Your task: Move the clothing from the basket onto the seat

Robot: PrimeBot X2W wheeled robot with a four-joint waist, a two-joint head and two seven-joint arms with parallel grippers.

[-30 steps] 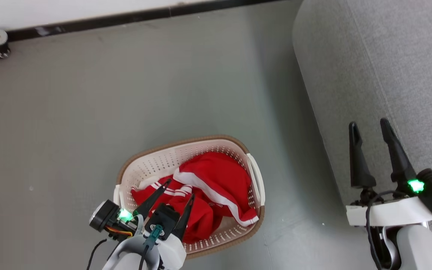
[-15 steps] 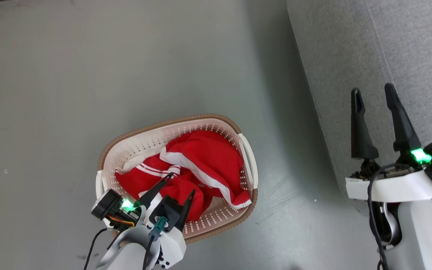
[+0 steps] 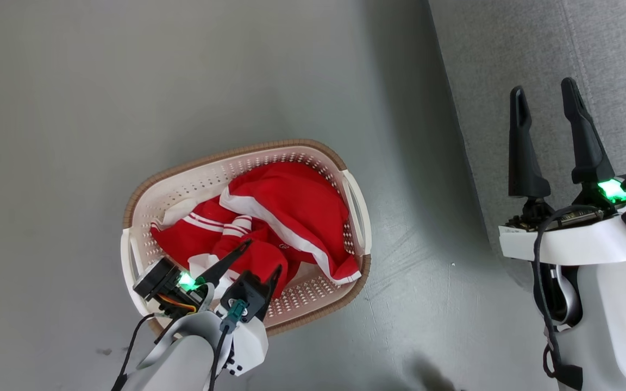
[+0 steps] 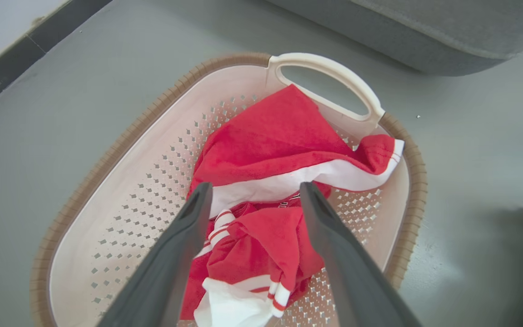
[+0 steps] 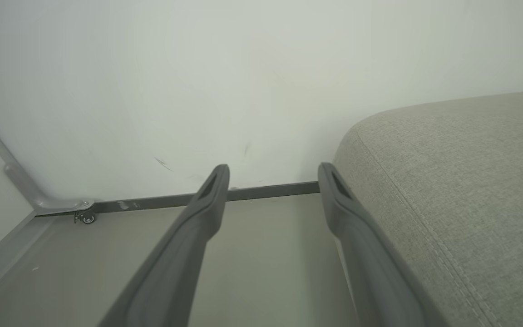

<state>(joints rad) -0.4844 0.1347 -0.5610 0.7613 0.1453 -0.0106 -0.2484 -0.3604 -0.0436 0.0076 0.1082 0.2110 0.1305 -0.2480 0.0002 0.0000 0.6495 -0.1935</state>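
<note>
Red clothing point(image 3: 286, 217) with white stripes lies bunched in the cream basket point(image 3: 144, 217) with a brown rim, which stands on the grey floor. My left gripper point(image 3: 263, 254) hangs open over the basket's near end, above the red fabric, with nothing between its fingers. From the left wrist, the clothing point(image 4: 279, 150) fills the basket point(image 4: 152, 136) beyond my open left gripper point(image 4: 254, 188). My right gripper point(image 3: 544, 89) stands open over the edge of the grey seat point(image 3: 606, 49). The right wrist view has my right gripper point(image 5: 273, 170) beside the seat point(image 5: 470, 181).
The basket's white handle point(image 4: 329, 75) faces the seat's rounded side point(image 4: 402, 41). A white wall point(image 5: 198, 81) with a dark baseboard point(image 5: 161, 200) runs behind, and a small caster point(image 5: 86, 219) sits at its foot. Bare grey floor point(image 3: 128, 81) surrounds the basket.
The head camera has tilted down, so the wall and baseboard left the picture. My left gripper has drawn slightly toward the basket's near end. Both grippers stay open.
</note>
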